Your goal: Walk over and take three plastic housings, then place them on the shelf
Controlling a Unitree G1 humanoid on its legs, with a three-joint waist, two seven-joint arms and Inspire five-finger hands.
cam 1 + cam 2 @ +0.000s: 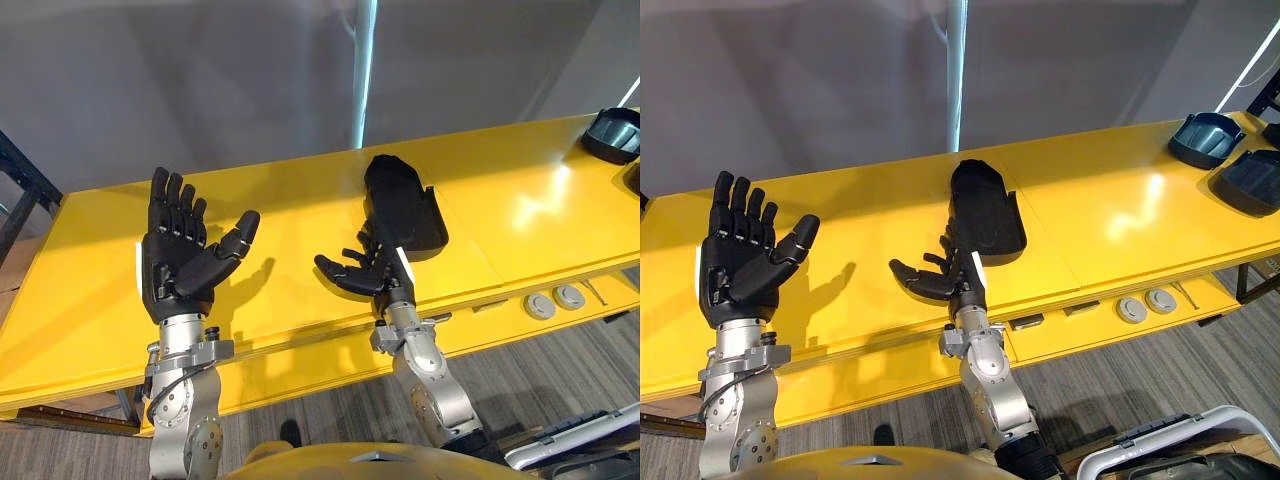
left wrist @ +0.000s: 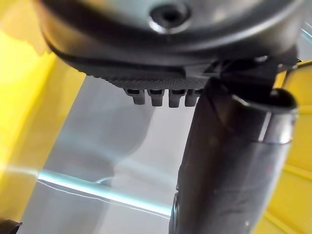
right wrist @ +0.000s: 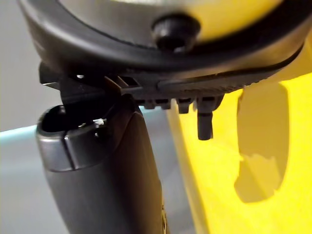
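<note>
Left hand and right hand hang over the bench, fingers spread. A black housing lies just beyond the right

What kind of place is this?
Likely a workshop or assembly station: long yellow table, one black plastic housing mid-table, two more housings at its right end, plain grey wall behind.
</note>
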